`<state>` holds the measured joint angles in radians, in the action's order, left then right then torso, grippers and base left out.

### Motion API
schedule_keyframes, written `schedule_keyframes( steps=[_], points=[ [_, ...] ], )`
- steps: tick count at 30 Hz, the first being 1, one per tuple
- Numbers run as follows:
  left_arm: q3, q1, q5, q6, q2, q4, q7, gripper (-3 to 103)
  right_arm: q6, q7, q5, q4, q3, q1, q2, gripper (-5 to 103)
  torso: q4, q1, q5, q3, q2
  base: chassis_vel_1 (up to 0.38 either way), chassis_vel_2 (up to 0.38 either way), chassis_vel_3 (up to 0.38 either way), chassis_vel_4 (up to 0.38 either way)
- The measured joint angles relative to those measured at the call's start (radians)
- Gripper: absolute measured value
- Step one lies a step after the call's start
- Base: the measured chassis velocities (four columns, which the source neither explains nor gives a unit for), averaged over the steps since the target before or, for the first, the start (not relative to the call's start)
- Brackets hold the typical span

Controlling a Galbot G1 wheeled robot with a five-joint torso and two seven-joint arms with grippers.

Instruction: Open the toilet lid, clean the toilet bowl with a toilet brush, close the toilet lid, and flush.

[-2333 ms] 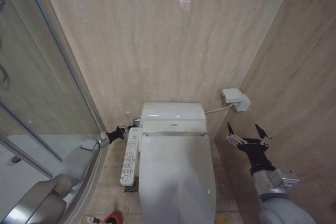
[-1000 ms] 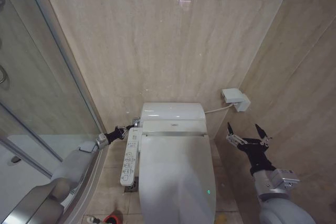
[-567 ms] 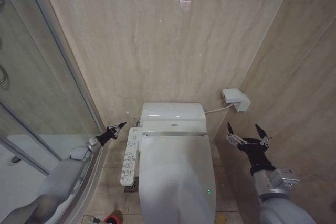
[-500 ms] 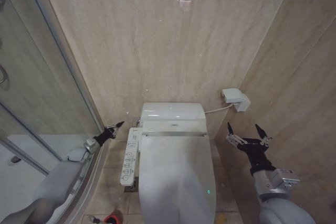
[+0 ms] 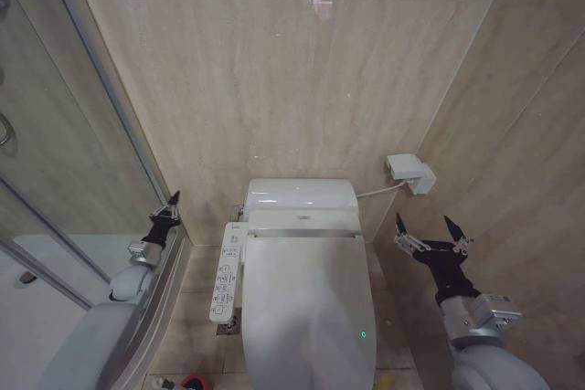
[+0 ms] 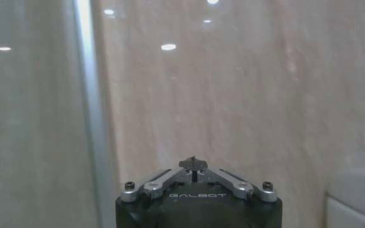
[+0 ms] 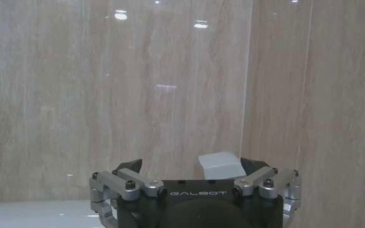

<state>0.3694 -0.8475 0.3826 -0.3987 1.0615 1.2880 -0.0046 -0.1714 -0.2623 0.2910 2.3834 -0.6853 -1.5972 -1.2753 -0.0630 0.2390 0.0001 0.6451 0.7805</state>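
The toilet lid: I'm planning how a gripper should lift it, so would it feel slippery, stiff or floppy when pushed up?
The toilet lid looks glossy and smooth, so fingers would probably slip on its surface. It appears to be one broad moulded shell, so likely stiff rather than floppy. It lies closed and seems to join the unit at its back edge, so a push would likely swing it up, not slide it.

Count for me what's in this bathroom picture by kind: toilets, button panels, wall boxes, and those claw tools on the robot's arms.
Toilets: 1, toilet lid down
Button panels: 1, control panel
Wall boxes: 1, white box
Tools: 2, left tool, right tool
Total: 5
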Motion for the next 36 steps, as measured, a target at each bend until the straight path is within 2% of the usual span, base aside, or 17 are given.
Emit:
schedule_keyframes(
  steps=[3, 4, 7, 8, 15, 16, 21, 22, 27, 30, 31, 36],
  points=[
    [0.042, -0.069, -0.001, 0.055, 0.007, 0.119, -0.036, 0, 0.0, 0.0, 0.0, 0.0, 0.0, 0.0, 0.0, 100, 0.0, 0.0, -0.0001, 0.0, 0.0, 0.0, 0.0, 0.0, 0.0],
    [0.042, -0.069, -0.001, 0.055, 0.007, 0.119, -0.036, 0, 0.0, 0.0, 0.0, 0.0, 0.0, 0.0, 0.0, 100, 0.0, 0.0, -0.0001, 0.0, 0.0, 0.0, 0.0, 0.0, 0.0],
    [0.085, -0.138, -0.006, 0.09, 0.021, 0.225, -0.053, 0, 0.0, 0.0, 0.0, 0.0, 0.0, 0.0, 0.0, 100, 0.0001, 0.0, 0.0, 0.0, 0.0, 0.0, 0.0, 0.0, 0.0],
    [0.099, -0.161, -0.01, 0.102, 0.026, 0.259, -0.063, 18, 0.0, 0.0, 0.0, 0.0, 0.0, 0.0, 0.0, 100, 0.0002, 0.0, -0.0001, 0.0, 0.0, 0.0, 0.0, 0.0, 0.0],
    [0.169, -0.249, -0.015, 0.157, 0.053, 0.386, -0.096, 18, 0.0, 0.0, 0.0, 0.0, 0.0, 0.0, 0.0, 100, 0.0, 0.0, 0.0001, 0.0, 0.0, 0.0, 0.0, 0.0, 0.0],
    [0.185, -0.268, -0.017, 0.164, 0.059, 0.408, -0.099, 44, 0.0, 0.0, 0.0, 0.0, 0.0, 0.0, 0.0, 100, 0.0, 0.0, 0.0001, 0.0, 0.0, 0.0, 0.0, 0.0, 0.0],
    [0.252, -0.357, -0.016, 0.199, 0.109, 0.503, -0.136, 44, 0.0, 0.0, 0.0, 0.0, 0.0, 0.0, 0.0, 100, 0.0003, 0.0, -0.0001, 0.0, 0.0, 0.0, 0.0, 0.0, 0.0],
    [0.261, -0.373, -0.015, 0.21, 0.123, 0.526, -0.146, 72, 0.0, 0.0, 0.0, 0.0, 0.0, 0.0, 0.0, 100, 0.0002, 0.0, -0.0001, 0.0, 0.0, 0.0, 0.0, 0.0, 0.0],
    [0.275, -0.433, -0.003, 0.255, 0.158, 0.616, -0.191, 72, 0.0, 0.0, 0.0, 0.0, 0.0, 0.0, 0.0, 100, -0.0001, 0.0, 0.0, 0.0, 0.0, 0.0, 0.0, 0.0, 0.0],
    [0.279, -0.478, -0.004, 0.254, 0.16, 0.649, -0.193, 72, 0.0, 0.0, 0.0, 0.0, 0.0, 0.0, 0.0, 100, 0.0, 0.0, 0.0001, 0.0, 0.0, 0.0, 0.0, 0.0, 0.0],
    [0.282, -0.494, -0.007, 0.25, 0.16, 0.658, -0.192, 97, 0.0, 0.0, 0.0, 0.0, 0.0, 0.0, 0.0, 100, 0.0002, 0.0, 0.0, 0.0, 0.0, 0.0, 0.0, 0.0, 0.0],
    [0.292, -0.549, -0.011, 0.23, 0.156, 0.685, -0.16, 97, 0.0, 0.0, 0.0, 0.0, 0.0, 0.0, 0.0, 100, 0.0002, 0.0, 0.0, 0.0, 0.0, 0.0, 0.0, 0.0, 0.0]
  ],
)
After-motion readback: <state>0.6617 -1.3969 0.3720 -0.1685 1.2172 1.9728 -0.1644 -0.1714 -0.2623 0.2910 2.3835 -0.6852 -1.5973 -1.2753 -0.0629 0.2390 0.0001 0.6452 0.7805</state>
